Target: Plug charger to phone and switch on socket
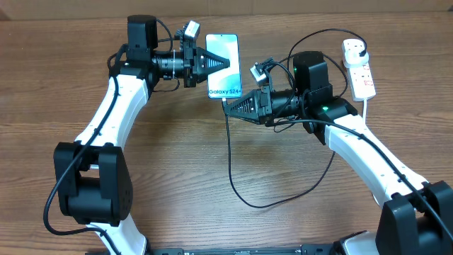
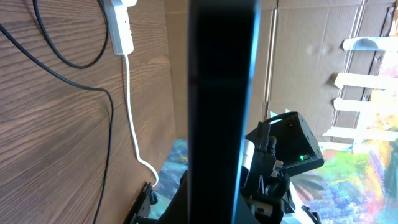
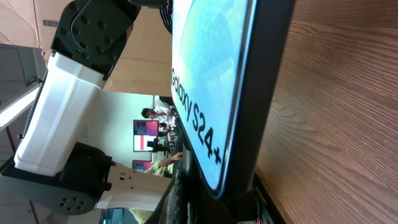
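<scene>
The phone (image 1: 225, 49), its blue-teal screen reading "Galaxy S24+", is at the back centre. My left gripper (image 1: 224, 62) is shut on it from the left. In the left wrist view the phone (image 2: 221, 93) shows edge-on as a dark bar. My right gripper (image 1: 228, 106) sits at the phone's lower end, shut on the charger's connector end, with the connector itself hidden. The phone shows in the upper middle of the right wrist view (image 3: 211, 74). The black charger cable (image 1: 231, 163) loops across the table to a black plug (image 1: 359, 48) in the white socket (image 1: 361, 74) at the back right.
The socket's thick white cord (image 2: 130, 112) runs along the table toward the right arm (image 2: 286, 149). The socket (image 2: 121, 25) and the black cable (image 2: 68, 59) show in the left wrist view. A cardboard wall (image 1: 283, 7) stands behind the table. Arm bases (image 1: 92, 184) stand at the front.
</scene>
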Robot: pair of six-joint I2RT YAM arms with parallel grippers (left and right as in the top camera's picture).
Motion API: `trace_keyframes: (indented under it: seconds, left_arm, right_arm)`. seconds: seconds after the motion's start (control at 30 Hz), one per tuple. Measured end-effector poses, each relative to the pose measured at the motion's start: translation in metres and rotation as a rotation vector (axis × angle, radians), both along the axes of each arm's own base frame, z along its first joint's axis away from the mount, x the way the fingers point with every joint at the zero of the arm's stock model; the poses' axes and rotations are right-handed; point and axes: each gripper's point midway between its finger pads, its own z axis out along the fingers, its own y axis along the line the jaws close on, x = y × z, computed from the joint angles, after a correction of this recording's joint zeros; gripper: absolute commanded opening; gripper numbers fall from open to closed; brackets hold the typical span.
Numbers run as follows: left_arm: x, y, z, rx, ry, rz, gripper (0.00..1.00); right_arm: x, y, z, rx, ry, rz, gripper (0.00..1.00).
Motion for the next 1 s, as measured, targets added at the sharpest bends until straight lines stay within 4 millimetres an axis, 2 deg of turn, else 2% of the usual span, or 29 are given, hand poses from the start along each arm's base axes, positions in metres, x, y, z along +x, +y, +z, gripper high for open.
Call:
trace_keyframes:
  seconds: [0.6, 1.0]
  left_arm:
    - [0.0007, 0.0011, 0.0001, 0.000, -0.001, 0.003, 0.04]
    - [0.0008, 0.0013, 0.0002, 0.000, -0.002, 0.003, 0.04]
  right_arm:
    - [0.0033, 0.0012, 0.0056, 0.016, -0.002, -0.008, 0.04]
    - [0.0036, 0.0005, 0.0013, -0.001, 0.017, -0.020, 0.04]
